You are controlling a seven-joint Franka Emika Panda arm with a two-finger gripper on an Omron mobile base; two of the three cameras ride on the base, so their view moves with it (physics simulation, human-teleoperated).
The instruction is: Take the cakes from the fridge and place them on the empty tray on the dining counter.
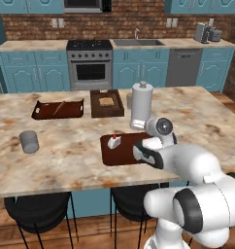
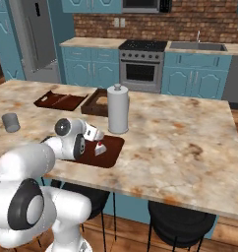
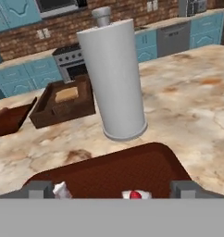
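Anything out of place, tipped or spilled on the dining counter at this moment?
Nothing stands out. Two cakes sit on the empty tray, the paper towel roll stands upright just behind it, and the bread tray and grey cup look undisturbed. The open pincer hovers over the tray.

This is a kitchen in a home; a red brick wall [image 1: 37, 24] runs along the back, with blue-green cabinets [image 1: 34, 73] under a pale countertop [image 1: 29, 46]; a shiny stove [image 1: 89, 63] with an oven door sits in the middle of that back row; a sink [image 1: 138, 42] with a tap is next to it, and a grey dishwasher [image 1: 183, 67] is beside that; a tall grey fridge [image 2: 35, 39] stands at the far left end; in front is a long stone dining counter [image 1: 66, 151] with black round stools [image 1: 37, 211] tucked under its near edge; a tray with bread [image 1: 107, 103] sits near the far edge; the floor is wood.
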